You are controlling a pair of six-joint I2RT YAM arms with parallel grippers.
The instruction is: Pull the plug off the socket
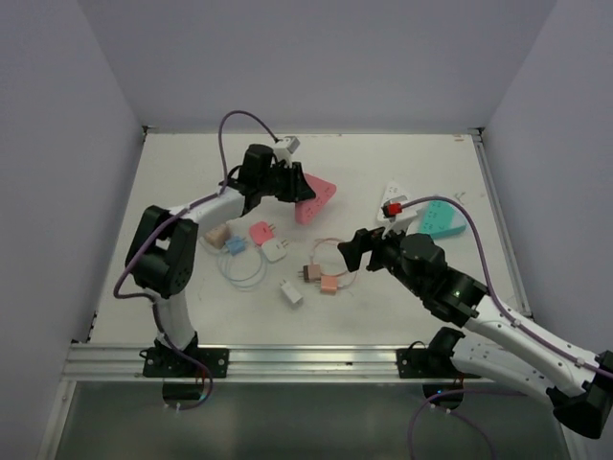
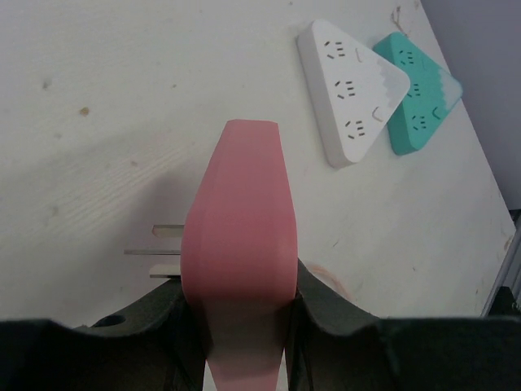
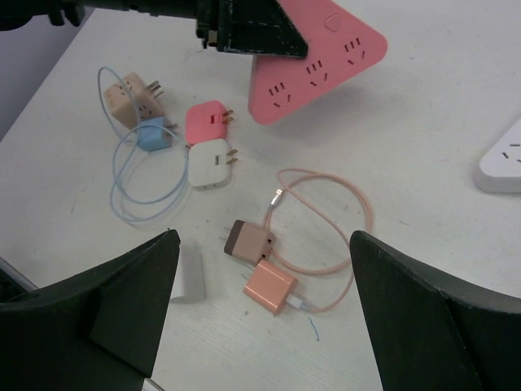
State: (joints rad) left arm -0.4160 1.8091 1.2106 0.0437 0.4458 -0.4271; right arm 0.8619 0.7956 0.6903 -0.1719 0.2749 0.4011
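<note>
The socket is a pink triangular power strip [image 1: 319, 199] [image 3: 317, 69], held off the table by one corner. My left gripper [image 1: 285, 182] [image 2: 242, 285] is shut on it, and its pink edge [image 2: 242, 204] fills the gap between the black fingers. The outlets facing the right wrist camera hold no plug. My right gripper [image 1: 356, 251] [image 3: 262, 238] hangs open over the table with nothing between its fingers. Below it lie a brown plug [image 3: 249, 241] and an orange plug [image 3: 270, 287] on a pink cable. Metal prongs [image 2: 155, 242] show at the socket's left edge, their body hidden.
A pink plug [image 3: 207, 122], a white plug [image 3: 208, 163], tan [image 3: 130, 98] and blue [image 3: 153, 134] plugs with a blue cable loop, and a white charger [image 3: 189, 277] lie left of centre. A white strip [image 2: 346, 90] and a teal strip [image 2: 419, 98] lie at the right.
</note>
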